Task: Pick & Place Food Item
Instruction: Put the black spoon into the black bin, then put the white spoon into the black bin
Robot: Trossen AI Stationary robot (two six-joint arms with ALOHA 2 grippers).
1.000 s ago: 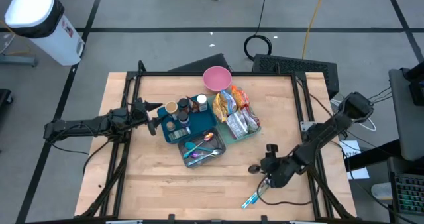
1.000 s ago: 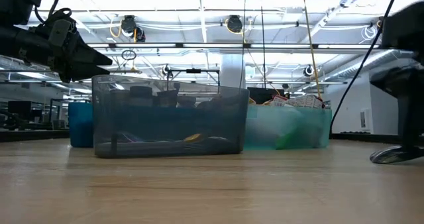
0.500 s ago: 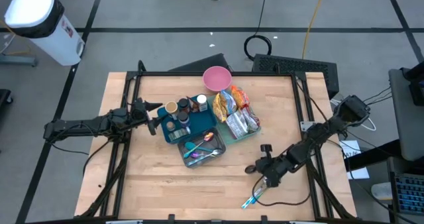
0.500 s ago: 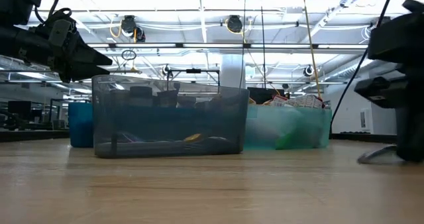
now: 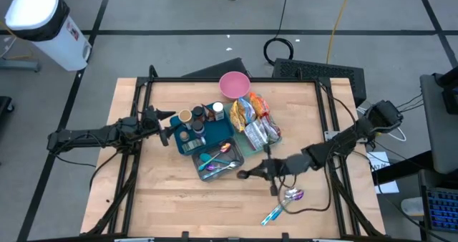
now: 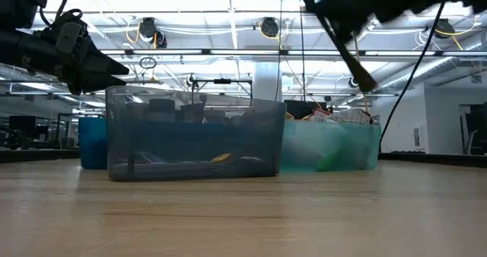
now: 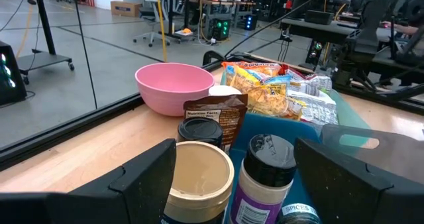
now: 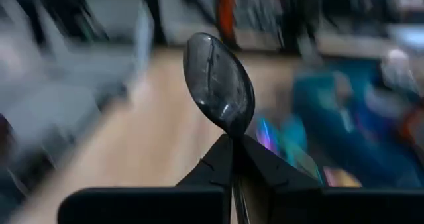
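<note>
My right gripper (image 5: 252, 173) hangs above the table just right of the grey cutlery bin (image 5: 215, 160), shut on a dark shiny spoon (image 8: 218, 85) whose bowl sticks out past the fingers. My right arm shows blurred at the top of the low view (image 6: 358, 14). My left gripper (image 5: 166, 133) waits open at the left side of the blue bin of jars (image 5: 197, 124). Its wrist view looks over an open tan jar (image 7: 197, 174) and a spice jar (image 7: 265, 164). Snack bags (image 5: 256, 120) lie in a teal tray. My right gripper pinches the spoon's handle just below the bowl (image 8: 232, 139) between its two fingertips. The fingers lie along the handle, and the bowl points forward past them. The spoon is lifted clear of the table. The rest of the handle is hidden between the fingers.
A pink bowl (image 5: 234, 84) stands at the far edge behind the snack tray. An iridescent spoon (image 5: 293, 195) and a blue utensil (image 5: 270, 215) lie on the table near the front right. Bare wood lies at the front left.
My right gripper has risen from over the utensils at the front right and swung toward the table's left, toward the cutlery bin, carrying the dark spoon clear of the table. The iridescent spoon and blue utensil stay on the wood.
</note>
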